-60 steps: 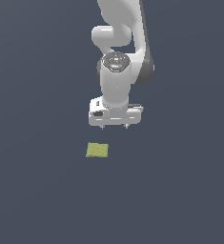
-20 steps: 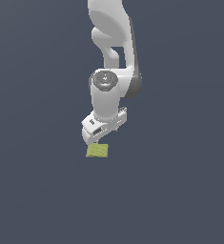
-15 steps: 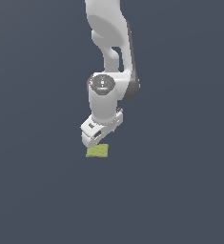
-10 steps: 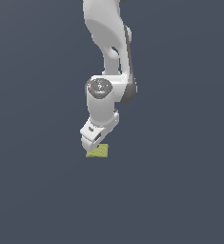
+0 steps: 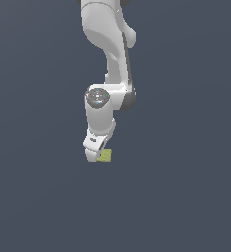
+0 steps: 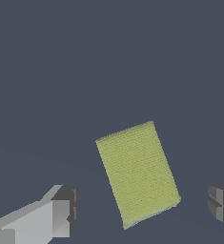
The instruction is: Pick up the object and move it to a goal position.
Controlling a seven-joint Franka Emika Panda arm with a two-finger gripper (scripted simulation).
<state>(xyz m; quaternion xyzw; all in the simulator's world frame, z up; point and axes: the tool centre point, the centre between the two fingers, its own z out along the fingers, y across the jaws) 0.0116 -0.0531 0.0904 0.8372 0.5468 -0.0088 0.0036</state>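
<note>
The object point(image 6: 138, 174) is a flat yellow-green pad with a fine grid texture, lying on the dark grey floor. In the wrist view it sits between my two fingers, one finger point(image 6: 61, 214) on one side and the other finger point(image 6: 223, 207) on the far side, with clear gaps to both. In the exterior view only a corner of the object point(image 5: 106, 156) shows beside the white hand. My gripper point(image 5: 96, 153) is low over it and open, holding nothing.
The white arm point(image 5: 109, 64) rises above the hand in the exterior view. A plain dark grey floor point(image 5: 186, 197) lies all around, and no other object shows.
The arm has swung toward the exterior view's left and come down, with the hand turned. It now covers most of the pad, which has not moved.
</note>
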